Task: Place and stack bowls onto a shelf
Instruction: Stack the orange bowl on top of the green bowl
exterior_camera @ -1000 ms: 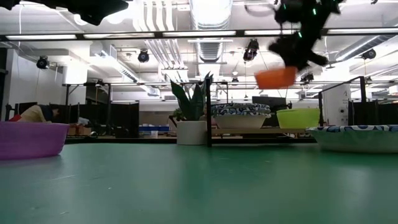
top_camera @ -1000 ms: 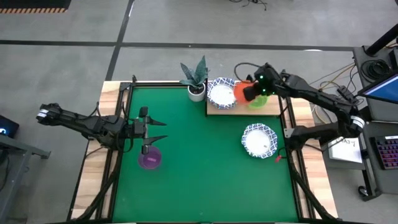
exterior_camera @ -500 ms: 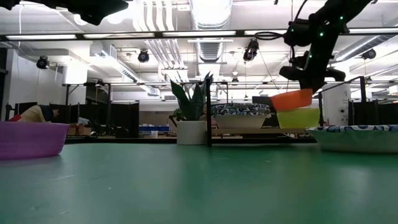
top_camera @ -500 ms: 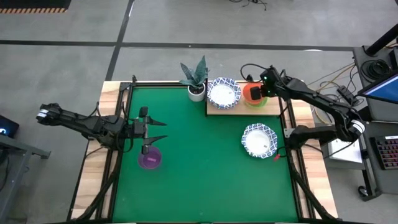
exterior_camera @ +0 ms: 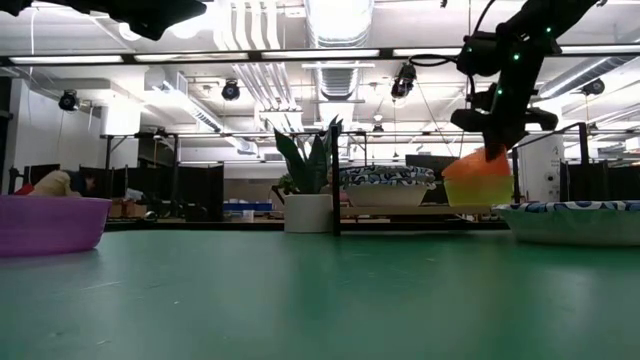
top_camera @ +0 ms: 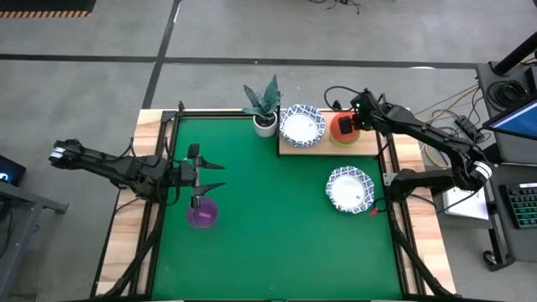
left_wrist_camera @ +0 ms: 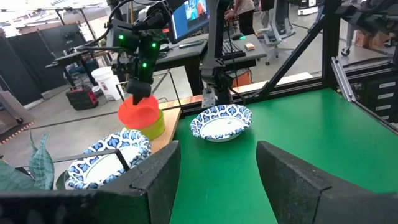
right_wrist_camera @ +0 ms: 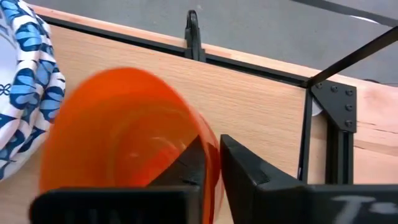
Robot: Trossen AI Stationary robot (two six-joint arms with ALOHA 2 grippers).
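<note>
My right gripper [top_camera: 351, 124] is over the right part of the pale wood shelf [top_camera: 370, 145], shut on the red bowl [top_camera: 340, 127]. The red bowl sits inside a yellow-green bowl [exterior_camera: 482, 192] that stands on the shelf. One blue-patterned white bowl [top_camera: 301, 124] rests on the shelf's left part; another [top_camera: 349, 189] lies on the green mat. My left gripper [top_camera: 216, 176] hovers open at the mat's left side, just beyond the purple bowl [top_camera: 202, 215], which stands on the mat. My right gripper holds the red bowl by its rim [right_wrist_camera: 210, 152], on the side toward the table's right edge. One finger [right_wrist_camera: 186, 167] is inside the bowl and the other [right_wrist_camera: 261, 174] outside. The fingers come slanting down from the right. The bowl's underside sits in the yellow-green bowl [left_wrist_camera: 153, 126].
A small white pot with a spiky plant [top_camera: 265, 120] stands at the mat's far edge, left of the shelf. Black frame bars [top_camera: 391, 180] run along the mat's sides. The middle of the green mat [top_camera: 277, 218] lies bare.
My right gripper has carried the red bowl toward the table's right edge and downward. The bowl hung clear above the shelf, then tipped over the yellow-green bowl, and now sits nested in it. The gripper has stayed shut on the rim.
</note>
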